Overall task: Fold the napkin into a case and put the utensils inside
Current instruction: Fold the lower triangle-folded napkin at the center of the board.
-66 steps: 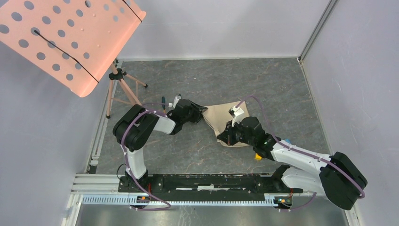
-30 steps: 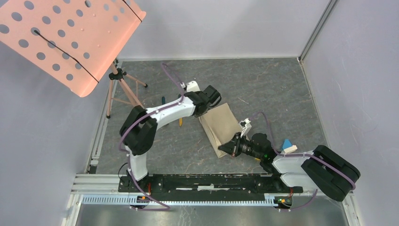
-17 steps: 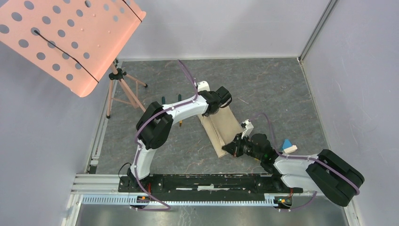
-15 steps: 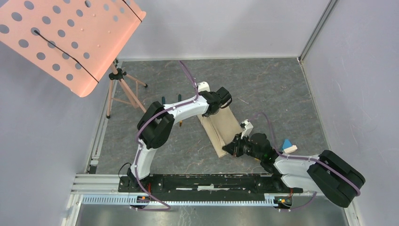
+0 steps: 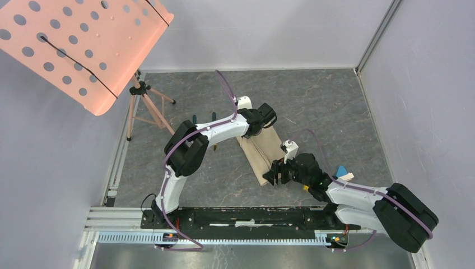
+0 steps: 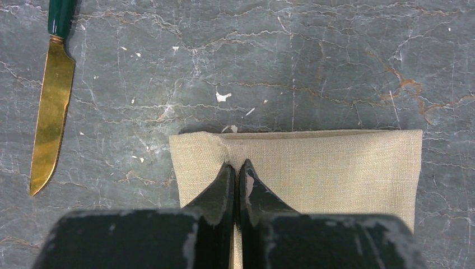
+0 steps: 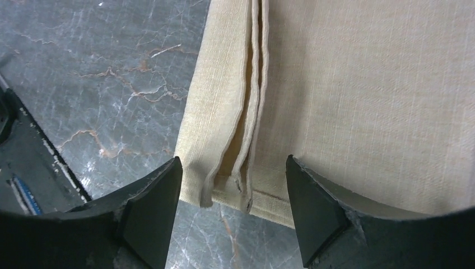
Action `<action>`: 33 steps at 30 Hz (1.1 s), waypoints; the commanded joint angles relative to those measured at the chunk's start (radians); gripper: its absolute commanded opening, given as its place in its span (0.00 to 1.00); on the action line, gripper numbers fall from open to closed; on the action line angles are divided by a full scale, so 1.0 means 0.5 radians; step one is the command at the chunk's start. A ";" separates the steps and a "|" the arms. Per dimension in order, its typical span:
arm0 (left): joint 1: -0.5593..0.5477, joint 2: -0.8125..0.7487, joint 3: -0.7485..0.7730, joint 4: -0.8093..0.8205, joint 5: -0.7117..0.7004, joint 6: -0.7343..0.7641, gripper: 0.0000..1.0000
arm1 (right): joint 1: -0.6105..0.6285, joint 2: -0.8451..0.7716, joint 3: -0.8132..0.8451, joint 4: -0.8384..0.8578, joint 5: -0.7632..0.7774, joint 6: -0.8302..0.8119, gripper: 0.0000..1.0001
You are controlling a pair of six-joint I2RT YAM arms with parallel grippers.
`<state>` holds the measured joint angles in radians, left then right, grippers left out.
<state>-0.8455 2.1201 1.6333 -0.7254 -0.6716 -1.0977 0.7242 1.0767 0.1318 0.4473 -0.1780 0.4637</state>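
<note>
The napkin [image 5: 262,152] lies folded into a long strip on the grey table [image 5: 330,106], between the two grippers. The left gripper [image 6: 236,168] sits over its far end; both fingers are squeezed tight together on a little bunch of cloth, just short of the edge. The right gripper [image 7: 232,168] is at the other end, let go, with its two fingers spread wide; the napkin's corner, with its folded layers showing, lies in the gap between them, its side edge right beside one finger. The knife [image 6: 50,106] lies flat on the table, off to the left of the left gripper and apart from the napkin; its gold blade points back toward the robot's side of the table.
</note>
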 commanded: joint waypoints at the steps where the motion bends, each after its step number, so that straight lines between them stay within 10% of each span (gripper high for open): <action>1: -0.027 0.003 0.039 0.085 -0.047 0.119 0.02 | -0.007 0.057 0.144 -0.053 0.118 -0.146 0.74; 9: -0.055 -0.021 0.015 0.086 -0.052 0.161 0.02 | -0.012 0.283 0.226 0.087 0.107 -0.067 0.63; 12: -0.056 -0.030 0.011 0.087 -0.045 0.153 0.03 | -0.009 0.334 0.216 0.155 0.062 0.009 0.41; 16: -0.052 -0.094 -0.046 0.187 0.029 0.225 0.38 | -0.011 0.307 0.071 0.337 0.092 0.222 0.00; 26: 0.004 -0.461 -0.260 0.417 0.402 0.596 0.82 | -0.014 0.230 -0.093 0.515 0.159 0.386 0.00; 33: 0.315 -0.806 -0.832 0.879 0.945 0.609 0.80 | -0.011 0.204 -0.104 0.511 0.170 0.382 0.00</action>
<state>-0.7807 1.8091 1.3525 -0.4557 -0.3542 -0.8410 0.7197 1.1942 0.0891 0.6525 -0.1150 0.6495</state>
